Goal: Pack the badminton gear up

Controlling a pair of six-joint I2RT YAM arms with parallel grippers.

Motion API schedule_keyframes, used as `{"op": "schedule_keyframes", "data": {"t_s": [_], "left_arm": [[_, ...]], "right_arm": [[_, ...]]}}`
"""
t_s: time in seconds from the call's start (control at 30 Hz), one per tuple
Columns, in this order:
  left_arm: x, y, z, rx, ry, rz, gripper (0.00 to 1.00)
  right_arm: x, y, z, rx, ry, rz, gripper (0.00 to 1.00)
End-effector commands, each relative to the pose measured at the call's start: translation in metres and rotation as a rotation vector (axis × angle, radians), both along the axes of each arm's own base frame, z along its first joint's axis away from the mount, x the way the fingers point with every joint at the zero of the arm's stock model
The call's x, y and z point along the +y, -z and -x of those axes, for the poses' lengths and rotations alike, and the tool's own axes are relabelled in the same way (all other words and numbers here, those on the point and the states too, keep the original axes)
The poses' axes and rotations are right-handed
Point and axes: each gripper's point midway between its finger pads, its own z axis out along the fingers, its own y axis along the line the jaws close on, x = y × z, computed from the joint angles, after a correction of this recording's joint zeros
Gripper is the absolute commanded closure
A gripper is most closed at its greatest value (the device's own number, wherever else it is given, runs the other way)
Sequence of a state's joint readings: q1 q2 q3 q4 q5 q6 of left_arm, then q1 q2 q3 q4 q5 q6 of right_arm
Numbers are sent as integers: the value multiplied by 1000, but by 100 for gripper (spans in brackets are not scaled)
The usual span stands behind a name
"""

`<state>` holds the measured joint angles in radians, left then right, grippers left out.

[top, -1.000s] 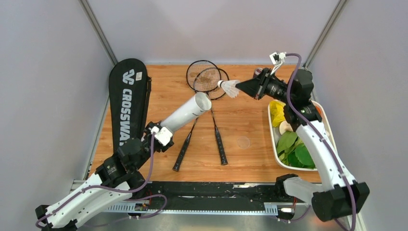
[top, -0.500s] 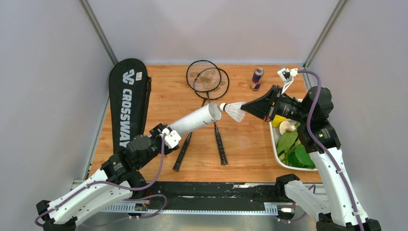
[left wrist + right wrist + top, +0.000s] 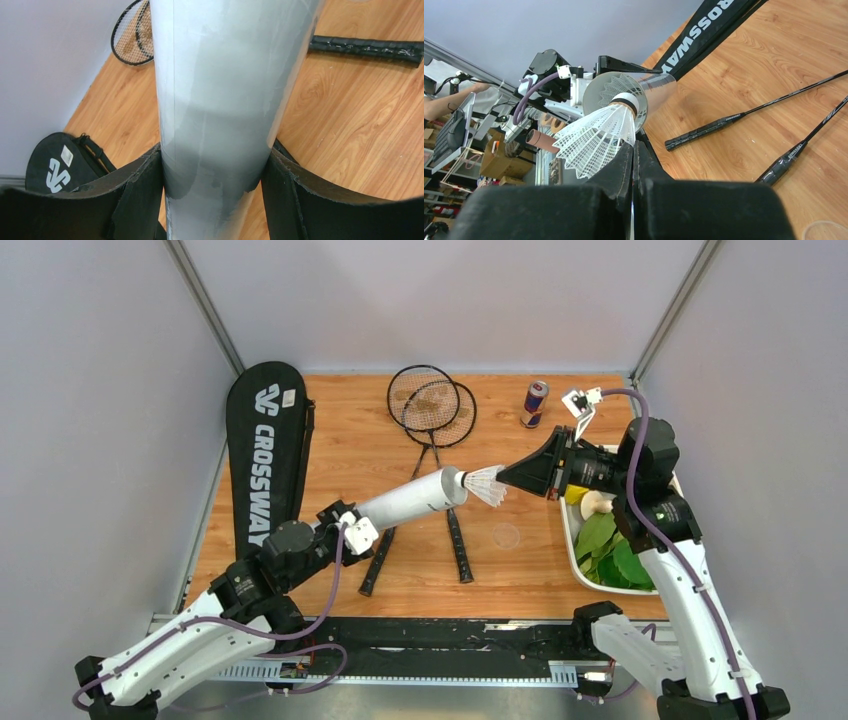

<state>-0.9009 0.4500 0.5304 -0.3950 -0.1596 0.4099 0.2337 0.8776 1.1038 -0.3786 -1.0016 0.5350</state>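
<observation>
My left gripper grips the lower end of the white tube, which is lifted off the table and slants up to the right. In the left wrist view the tube fills the gap between the black fingers. My right gripper is shut on the skirt of a white shuttlecock, whose cork touches the tube's mouth. The right wrist view shows this shuttlecock in front of the tube, with white mesh inside the tube. Two black rackets lie crossed behind. The black CROSSWAY bag lies at the left.
A red-and-blue can stands at the back right. A white tray of vegetables sits under my right arm at the right edge. A small clear disc lies on the wood near the racket handles. Grey walls close three sides.
The right gripper carried the shuttlecock toward the front of the table, to the tube's mouth. The left arm swung the tube lower and more to the right.
</observation>
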Motion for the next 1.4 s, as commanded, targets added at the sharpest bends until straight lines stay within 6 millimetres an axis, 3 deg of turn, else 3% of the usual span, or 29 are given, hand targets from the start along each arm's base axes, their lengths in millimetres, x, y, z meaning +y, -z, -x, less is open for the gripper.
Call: {"op": "schedule_keyframes", "data": {"t_s": [0.0, 0.47, 0.83, 1.1, 1.13, 1.3, 1.37], "left_arm": [[-6, -28, -3, -60, 23, 34, 39], [-13, -27, -2, -75, 75, 6, 39], [-17, -21, -3, -66, 85, -6, 39], [-16, -21, -5, -67, 68, -5, 39], [-15, -20, -6, -67, 64, -7, 39], [-15, -21, -7, -72, 62, -9, 38], [-16, -21, -7, -71, 64, -8, 38]], "right_arm": [[4, 5, 4, -6, -42, 10, 100], [19, 35, -7, 29, -56, 88, 100], [45, 40, -19, 11, 13, 166, 100], [47, 44, -26, -6, 114, 236, 100], [44, 42, -28, -11, 138, 241, 98], [40, 34, -30, -45, 173, 241, 64], [40, 36, -31, -52, 170, 248, 60]]}}
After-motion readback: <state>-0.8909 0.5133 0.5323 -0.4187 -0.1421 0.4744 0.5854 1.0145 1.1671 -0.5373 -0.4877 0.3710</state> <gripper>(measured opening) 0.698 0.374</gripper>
